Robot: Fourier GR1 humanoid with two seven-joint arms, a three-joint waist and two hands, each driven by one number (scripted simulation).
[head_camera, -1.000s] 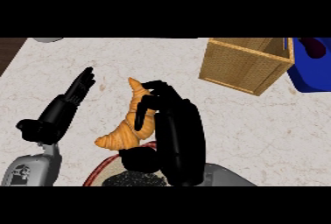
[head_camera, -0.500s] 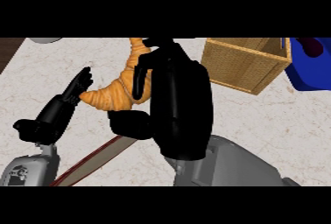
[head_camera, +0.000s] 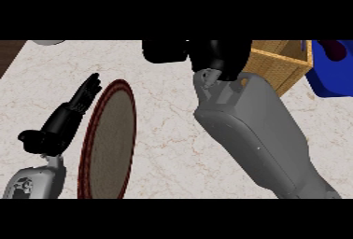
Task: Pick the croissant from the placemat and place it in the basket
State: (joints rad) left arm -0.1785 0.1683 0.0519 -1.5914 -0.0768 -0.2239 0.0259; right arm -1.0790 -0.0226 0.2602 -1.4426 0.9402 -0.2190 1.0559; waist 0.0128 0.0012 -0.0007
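Right hand: my right hand [head_camera: 207, 53] sits at 12 o'clock, cut by the upper edge of the view. Only the black wrist and the back of the hand show. I cannot tell how its fingers stand or whether anything is in them.
Right forearm: my grey forearm [head_camera: 258, 140] runs from 5 o'clock up to 12 o'clock, across the middle of the view, and covers a good part of the counter.
Left hand: my left hand [head_camera: 66, 121] rests at 9 o'clock, fingers straight and together, tips toward 1 o'clock, holding nothing. Its fingertips lie just beside the placemat's upper left rim.
Croissant: not visible anywhere in this view. I cannot tell where it is; the upper edge of the view and my right hand may hide it.
Placemat: oval placemat [head_camera: 110, 140], dark grey-brown with a dark red rim, at 8 o'clock between my two forearms. Its surface is bare.
Basket: woven tan basket [head_camera: 279, 63] at 1 o'clock, partly behind my right wrist and forearm, open side up.
Beyond basket: blue object [head_camera: 334, 70] at 2 o'clock, just beside the basket, cut by the right edge.
Counter: pale marble counter [head_camera: 165, 135].
Far left: pale rounded object [head_camera: 48, 42] at 11 o'clock, mostly cut off.
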